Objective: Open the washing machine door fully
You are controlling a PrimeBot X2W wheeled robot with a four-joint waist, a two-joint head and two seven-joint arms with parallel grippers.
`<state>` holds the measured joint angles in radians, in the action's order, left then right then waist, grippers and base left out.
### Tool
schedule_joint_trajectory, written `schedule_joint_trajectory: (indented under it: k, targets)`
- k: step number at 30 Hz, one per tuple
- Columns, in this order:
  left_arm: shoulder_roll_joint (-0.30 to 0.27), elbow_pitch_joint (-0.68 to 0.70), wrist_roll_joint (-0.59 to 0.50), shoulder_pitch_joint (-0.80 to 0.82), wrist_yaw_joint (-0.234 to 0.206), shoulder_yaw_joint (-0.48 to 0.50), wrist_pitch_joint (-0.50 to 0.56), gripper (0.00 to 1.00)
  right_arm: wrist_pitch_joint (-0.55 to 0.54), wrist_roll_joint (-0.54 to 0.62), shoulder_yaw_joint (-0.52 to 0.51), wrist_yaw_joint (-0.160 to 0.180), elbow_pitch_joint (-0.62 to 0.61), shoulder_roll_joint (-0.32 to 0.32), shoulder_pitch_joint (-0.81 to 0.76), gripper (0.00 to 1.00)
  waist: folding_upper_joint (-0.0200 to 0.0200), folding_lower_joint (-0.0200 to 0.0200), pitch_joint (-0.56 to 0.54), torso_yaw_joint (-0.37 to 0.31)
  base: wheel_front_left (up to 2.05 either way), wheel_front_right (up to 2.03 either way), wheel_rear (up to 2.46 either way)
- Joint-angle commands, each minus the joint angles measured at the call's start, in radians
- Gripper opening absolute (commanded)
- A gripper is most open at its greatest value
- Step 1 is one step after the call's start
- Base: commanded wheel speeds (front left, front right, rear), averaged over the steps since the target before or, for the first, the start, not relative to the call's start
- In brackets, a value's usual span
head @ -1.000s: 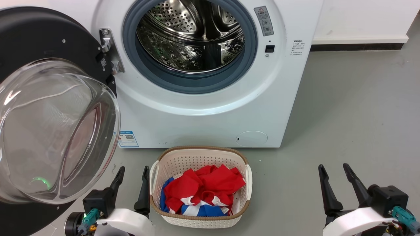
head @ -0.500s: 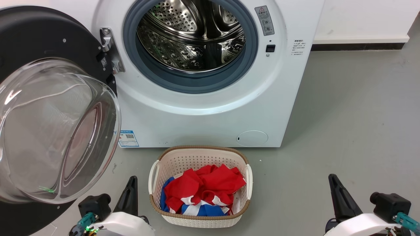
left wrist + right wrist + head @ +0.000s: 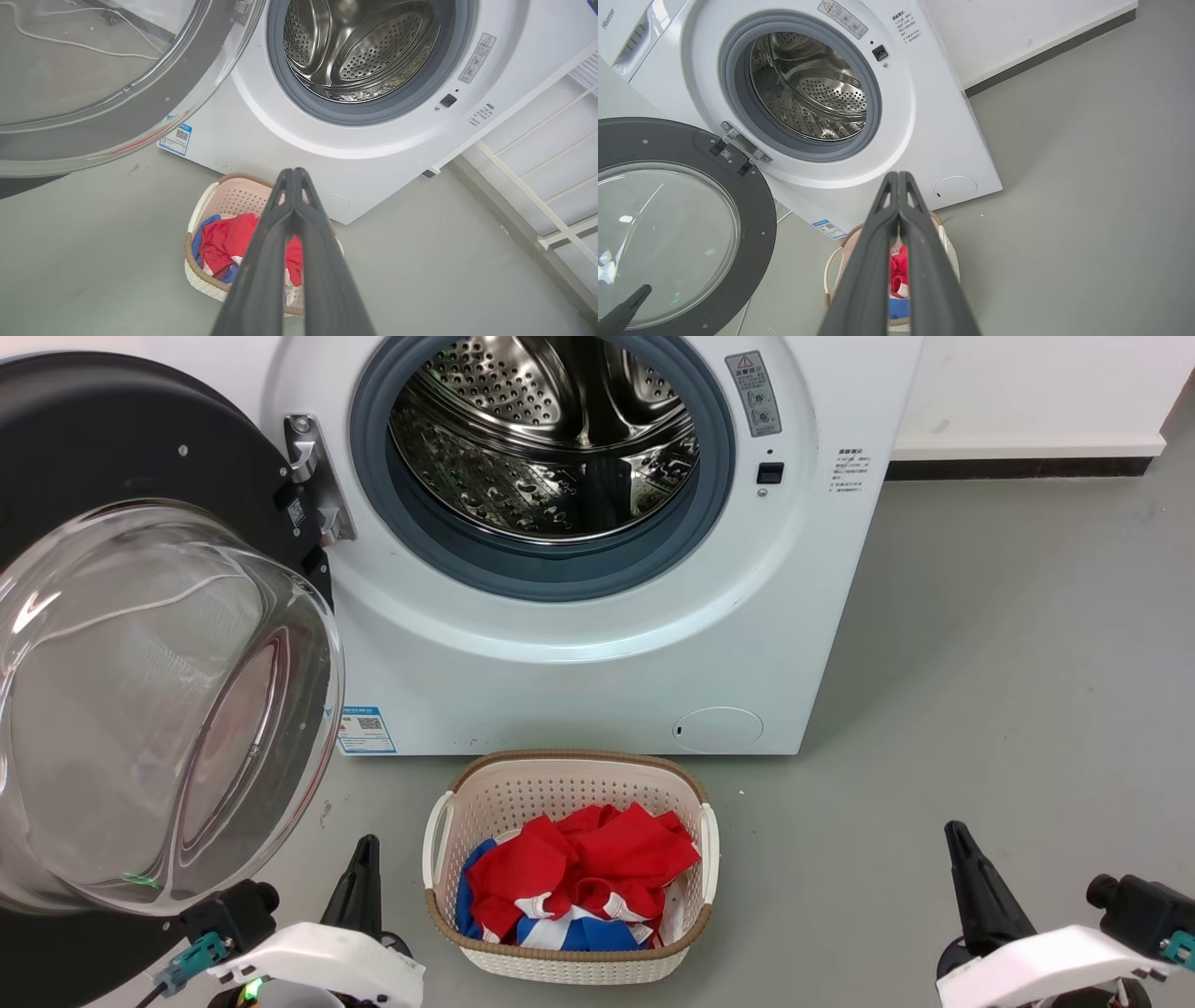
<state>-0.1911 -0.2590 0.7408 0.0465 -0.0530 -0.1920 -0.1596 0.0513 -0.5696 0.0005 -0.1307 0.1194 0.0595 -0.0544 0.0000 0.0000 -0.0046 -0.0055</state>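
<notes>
The round washing machine door [image 3: 112, 429], shiny black around bulging clear glass, is swung wide at the left. The left end effector [image 3: 294, 173] and right end effector [image 3: 898, 176] are pinched shut.

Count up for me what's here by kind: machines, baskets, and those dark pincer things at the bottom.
Washing machine: 1, its door open to the side
Laundry basket: 1, with red, blue and white cloth inside
Grippers: 2, the left gripper and the right gripper, both shut and empty
Total: 4
</notes>
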Motion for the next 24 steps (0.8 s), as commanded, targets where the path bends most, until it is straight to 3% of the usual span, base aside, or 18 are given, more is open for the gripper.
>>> schedule_joint_trajectory:
  k: [1,24]
  targets:
    - [0.001,0.014,0.034,0.030,0.010,0.017,0.009,0.00,-0.003,-0.044,-0.004,0.000,-0.008,0.008,0.038,0.00,0.0000,0.0000,0.000,0.000,0.00,0.00,0.00]
    - [0.045,0.016,0.299,0.043,0.065,0.109,0.093,0.00,-0.042,-0.372,-0.024,0.000,0.032,0.014,0.078,0.00,0.0000,0.0000,0.002,0.001,0.00,0.00,0.00]
